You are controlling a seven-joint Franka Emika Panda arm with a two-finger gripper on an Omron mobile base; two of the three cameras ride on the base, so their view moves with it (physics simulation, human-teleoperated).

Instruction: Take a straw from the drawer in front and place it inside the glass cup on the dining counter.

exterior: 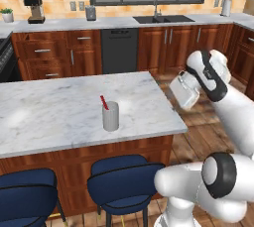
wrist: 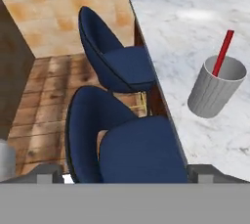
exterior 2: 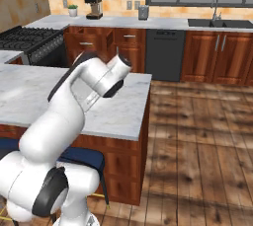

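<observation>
Straw [exterior: 104, 102] stands tilted inside the glass cup [exterior: 110, 116], red tip above the rim — the placing looks done. Cup sits upright on the bench [exterior: 59, 107], near its stool-side edge, with 2 blue stools [wrist: 122, 140] below. The gripper [wrist: 127, 174] hangs off the bench's end, well apart from the cup; its fingertips look spread with nothing between them. Main risk, as I judge it: a wide arm swing back over the bench could clip the light cup and tip it.

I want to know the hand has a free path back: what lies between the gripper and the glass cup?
Bare marble of the dining counter alone, in the left base view; the gripper hangs off its edge, the cup holding the straw.
</observation>
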